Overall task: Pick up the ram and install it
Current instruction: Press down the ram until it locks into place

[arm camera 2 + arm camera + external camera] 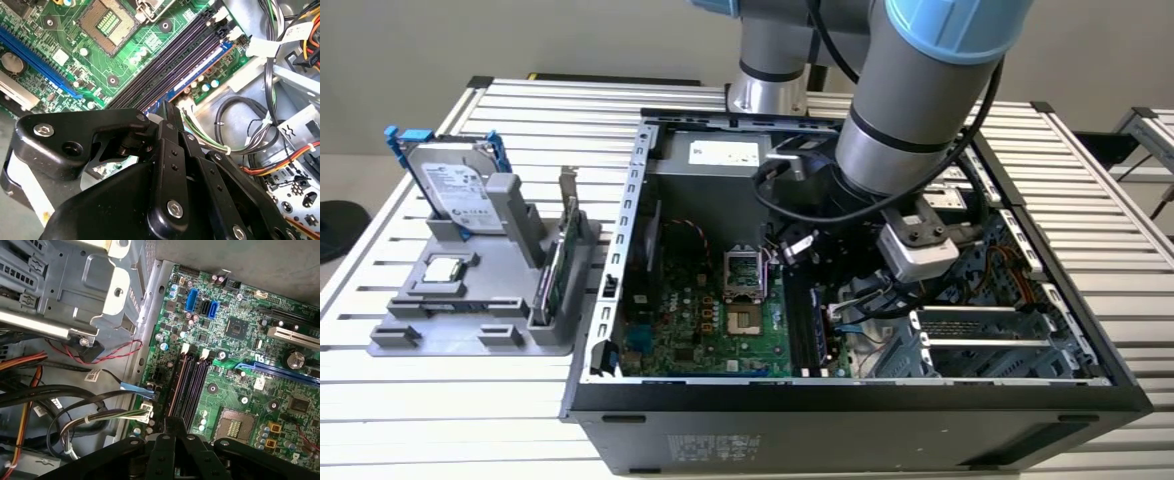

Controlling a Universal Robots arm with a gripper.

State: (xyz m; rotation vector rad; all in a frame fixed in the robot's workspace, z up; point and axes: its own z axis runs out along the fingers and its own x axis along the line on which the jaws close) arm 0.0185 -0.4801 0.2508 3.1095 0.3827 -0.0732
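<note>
While the arm reaches into the open computer case (854,400) on a slatted metal table (1067,160), fingers shut

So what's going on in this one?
The arm has reached down into the open case. Its claw is over the memory slots on the board, looks shut, and has the ram stick in it. The stick is at the outermost slot. A green expansion card stands in the rack outside the case, on the exterior view's left.
</note>
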